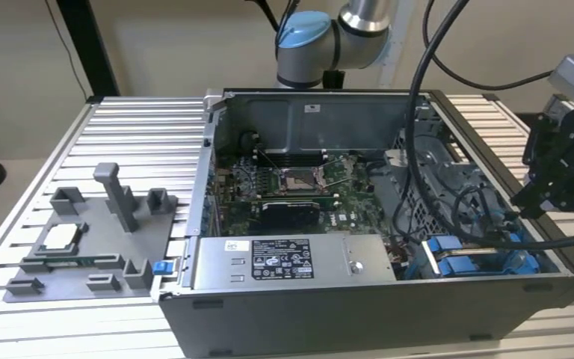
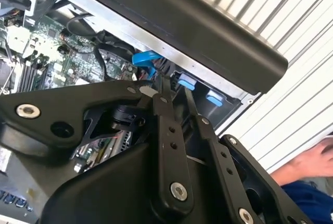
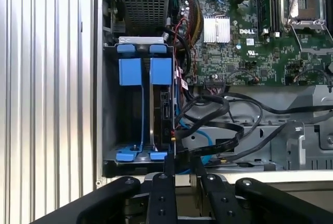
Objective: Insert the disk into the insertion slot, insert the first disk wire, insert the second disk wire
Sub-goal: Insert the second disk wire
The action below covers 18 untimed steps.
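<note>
The open computer case (image 1: 367, 321) lies on a slatted metal table (image 1: 137, 142). In one corner of the case is the drive bay (image 3: 109, 104), which holds two bright blue frames (image 3: 130, 71) side by side. One disk (image 3: 162, 110) stands on edge in the bay, seated in the frame on the motherboard's (image 1: 297, 202) side. The other frame looks bare.

The gripper (image 1: 529, 205) hangs over the case's rim at the bay corner. In both wrist views its two fingers (image 3: 161, 193) stand close together with a narrow gap, and nothing shows between them.

Several black cables (image 3: 218, 110) loop inside the case just beside the bay, and one thin blue cable (image 3: 207, 141) runs among them. Whether any is plugged into the disk I cannot tell.

Also inside the case, one grey power supply box (image 1: 357, 262) carries one large black printed label (image 1: 281, 259), its print too small to make out. One small white sticker (image 1: 312, 107) sits on the case's back wall. The motherboard and the gripper's body both bear white lettering.

Outside the case, on the exterior view's left, one grey fixture (image 1: 78, 247) with upright posts rests on the table, with one small blue piece (image 1: 159, 266) at its edge nearest the case. In the second wrist view, one person's hand (image 2: 315, 156) with a blue sleeve (image 2: 296, 195) lies outside the case, over the table.
</note>
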Available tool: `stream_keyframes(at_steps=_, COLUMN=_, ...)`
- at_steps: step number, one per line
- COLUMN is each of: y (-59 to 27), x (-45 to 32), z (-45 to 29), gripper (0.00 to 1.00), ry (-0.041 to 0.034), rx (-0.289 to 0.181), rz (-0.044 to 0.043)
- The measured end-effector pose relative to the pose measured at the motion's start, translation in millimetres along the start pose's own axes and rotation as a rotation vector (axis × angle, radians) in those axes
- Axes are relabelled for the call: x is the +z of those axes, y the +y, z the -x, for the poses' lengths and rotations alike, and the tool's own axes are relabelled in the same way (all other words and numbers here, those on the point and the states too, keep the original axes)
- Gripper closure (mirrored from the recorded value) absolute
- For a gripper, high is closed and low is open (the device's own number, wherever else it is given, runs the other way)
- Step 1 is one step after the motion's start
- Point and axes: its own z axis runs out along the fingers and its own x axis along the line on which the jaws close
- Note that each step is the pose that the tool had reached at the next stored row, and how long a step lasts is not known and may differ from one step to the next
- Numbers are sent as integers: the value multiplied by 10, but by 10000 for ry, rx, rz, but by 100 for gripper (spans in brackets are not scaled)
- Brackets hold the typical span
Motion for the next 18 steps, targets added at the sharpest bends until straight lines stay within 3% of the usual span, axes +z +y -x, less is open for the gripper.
stream_keyframes(at_steps=7, y=-4, x=34, z=-9, gripper=0, ry=-147, rx=6, rz=146)
stream_keyframes(at_steps=12, y=-9, x=64, z=-20, gripper=0, ry=-265, rx=-4, rz=202)
stream_keyframes(at_steps=16, y=-12, x=86, z=-29, gripper=0, ry=-467, rx=-30, rz=224)
stream_keyframes(at_steps=18, y=-13, x=94, z=-32, gripper=0, ry=-605, rx=-48, rz=232)
